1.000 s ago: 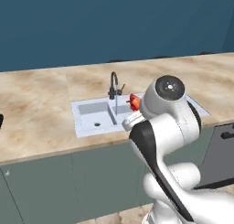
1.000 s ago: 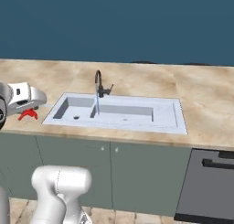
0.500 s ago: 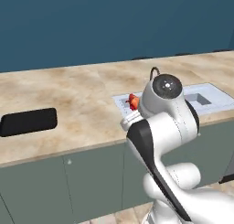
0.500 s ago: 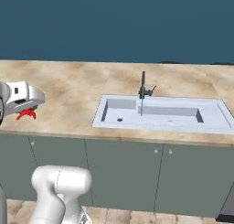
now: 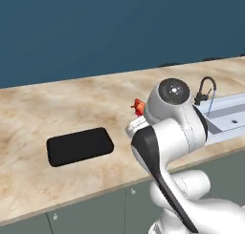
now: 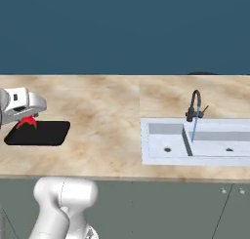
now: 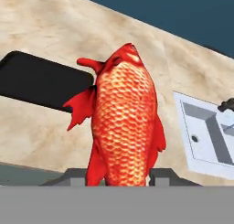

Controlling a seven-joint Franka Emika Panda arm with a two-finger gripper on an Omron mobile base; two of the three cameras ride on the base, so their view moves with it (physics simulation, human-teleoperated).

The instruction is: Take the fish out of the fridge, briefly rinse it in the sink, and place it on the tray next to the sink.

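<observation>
1. Nearest the hand camera, the gripper point(image 7: 121, 175) is clamped on the fish point(image 7: 124, 122), which stands up between the two finger tips with its red-orange scales facing the lens. It is gripped at its lower end, so most of the body juts out past the tips, probably to leave it free for laying down.
2. From the right base view, the fish point(image 6: 27, 122) hangs under the gripper point(image 6: 25, 117), not yet over the tray point(image 6: 39, 134) and not touching it.
3. The tray point(image 5: 79, 146) lies flat on the beige stone counter point(image 5: 57, 109), well left of the sink point(image 6: 195, 148), with bare counter between them.
4. Further right, a thin stream of water runs from the dark gooseneck tap point(image 6: 194, 105) into the sink, so the rinse looks done and the tap left on.
5. The step in hand appears to be carrying the fish to the tray; lowering and letting go is not yet done.
6. Behind everything stands the dark blue wall point(image 6: 122, 28).
</observation>
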